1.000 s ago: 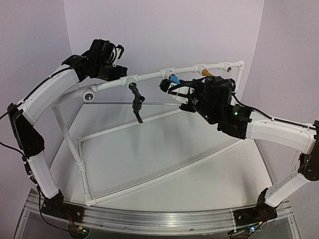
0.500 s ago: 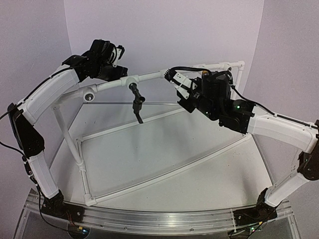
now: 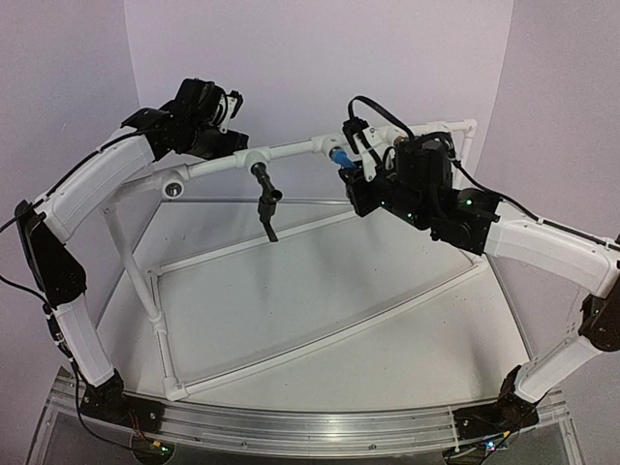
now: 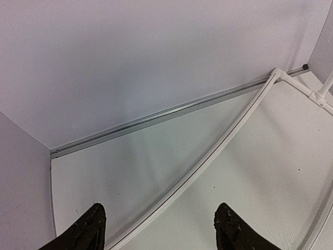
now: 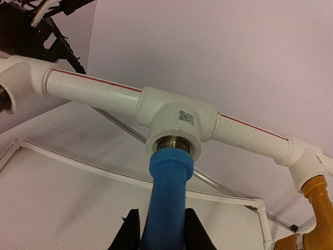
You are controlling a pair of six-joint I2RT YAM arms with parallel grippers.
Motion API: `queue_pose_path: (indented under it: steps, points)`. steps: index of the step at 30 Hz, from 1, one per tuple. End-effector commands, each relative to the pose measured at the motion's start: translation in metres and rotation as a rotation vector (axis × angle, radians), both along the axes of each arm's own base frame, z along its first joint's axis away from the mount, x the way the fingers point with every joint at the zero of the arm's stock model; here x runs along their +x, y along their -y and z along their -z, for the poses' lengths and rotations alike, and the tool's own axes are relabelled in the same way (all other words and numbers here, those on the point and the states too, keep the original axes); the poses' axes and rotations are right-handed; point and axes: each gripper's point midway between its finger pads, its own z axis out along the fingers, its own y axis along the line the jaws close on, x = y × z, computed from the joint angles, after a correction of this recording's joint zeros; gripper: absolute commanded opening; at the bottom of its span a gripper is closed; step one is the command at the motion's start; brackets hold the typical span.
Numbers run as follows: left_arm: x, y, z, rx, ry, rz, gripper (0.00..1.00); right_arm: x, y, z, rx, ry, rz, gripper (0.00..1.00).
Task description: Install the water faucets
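Observation:
The blue faucet (image 5: 169, 198) stands with its collar against the threaded socket of the middle tee (image 5: 177, 117) on the white pipe frame (image 3: 291, 148). My right gripper (image 5: 160, 232) is shut on the faucet's body, one black finger on each side; from above, the blue faucet (image 3: 339, 155) peeks out beside the right gripper (image 3: 351, 165). The black faucet (image 3: 263, 194) hangs from the tee left of it. The yellow faucet (image 5: 318, 208) hangs from the fitting on the right. My left gripper (image 4: 161, 226) is open and empty, high by the pipe's left end (image 3: 221, 105).
An open socket fitting (image 3: 173, 186) sits on the frame's left corner. The frame's lower white rails (image 3: 320, 339) cross the tabletop. Lilac walls close the back and sides.
My right wrist has turned around the blue faucet at the middle tee and swung up toward the pipe. The left arm has not moved.

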Motion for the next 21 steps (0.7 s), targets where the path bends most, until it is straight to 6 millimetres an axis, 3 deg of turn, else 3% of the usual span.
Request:
queue_pose_path:
  steps: [1, 10, 21]
  points:
    - [-0.012, 0.022, -0.002, -0.035, -0.008, 0.071, 0.71, -0.015, -0.005, -0.035, 0.227, -0.053, -0.072, 0.0]
    - [-0.008, 0.024, -0.001, -0.036, -0.007, 0.068, 0.7, -0.022, -0.008, -0.046, 0.402, -0.155, -0.137, 0.0]
    - [-0.009, 0.024, 0.001, -0.035, -0.011, 0.068, 0.7, -0.008, -0.002, -0.051, 0.65, -0.346, -0.273, 0.0]
